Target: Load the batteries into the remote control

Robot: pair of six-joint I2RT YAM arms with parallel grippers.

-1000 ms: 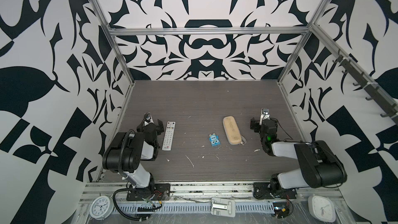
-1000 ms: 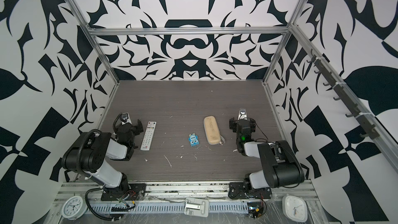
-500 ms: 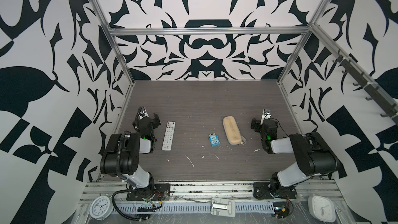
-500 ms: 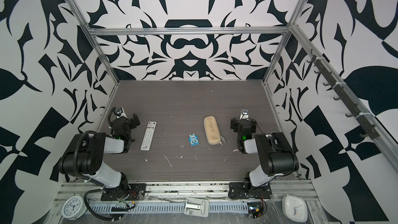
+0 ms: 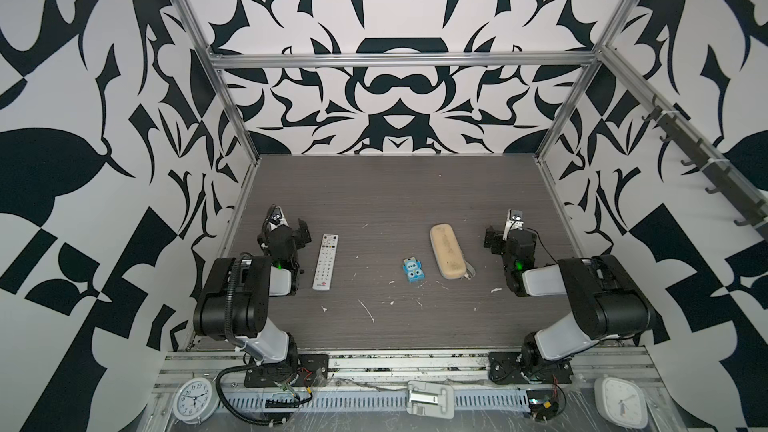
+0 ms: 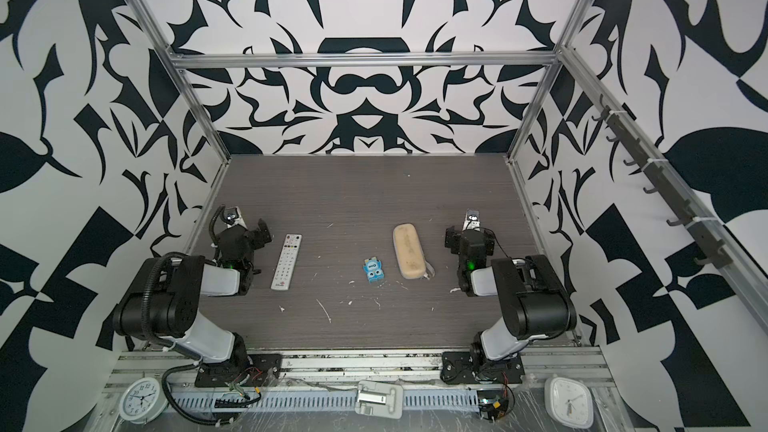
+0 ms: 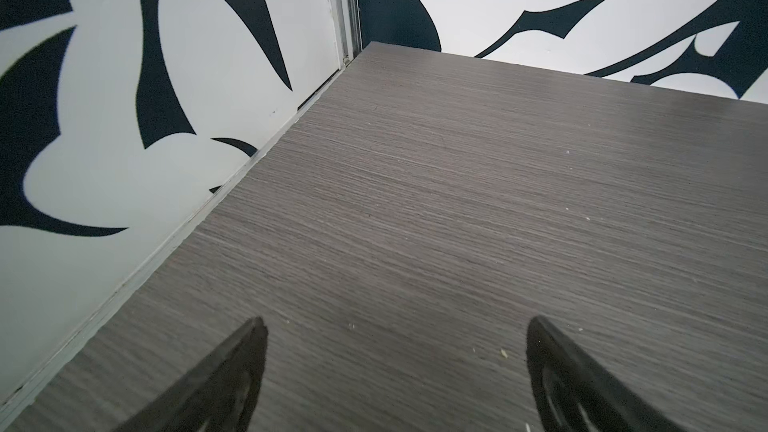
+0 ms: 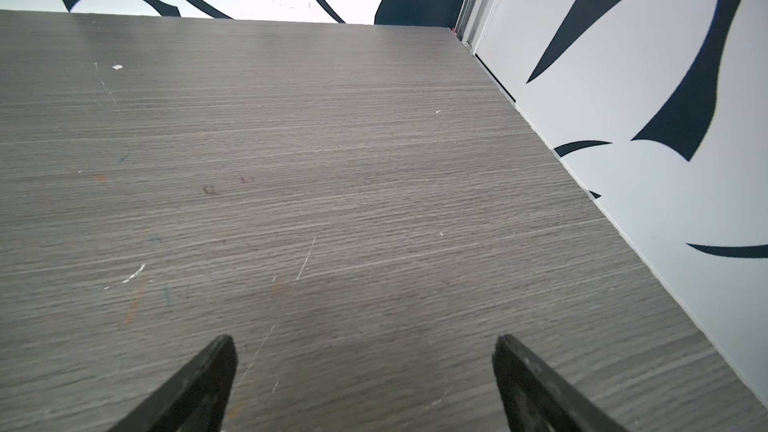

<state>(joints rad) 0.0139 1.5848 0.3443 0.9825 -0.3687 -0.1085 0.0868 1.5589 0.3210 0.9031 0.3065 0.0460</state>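
The white remote control lies button side up on the grey table, left of centre, with its red button at the far end. No batteries show in any view. My left gripper sits low just left of the remote, apart from it, pointing toward the back wall. In the left wrist view it is open over bare table. My right gripper rests near the right wall. It is open too, with nothing between its fingers.
A tan oblong case lies right of centre, between the remote and the right gripper. A small blue block with eyes sits beside it. White scraps dot the front of the table. Patterned walls close in on three sides.
Both arms have shifted only a little. The left gripper has swung a little away from the remote toward the left wall. The objects have not moved.
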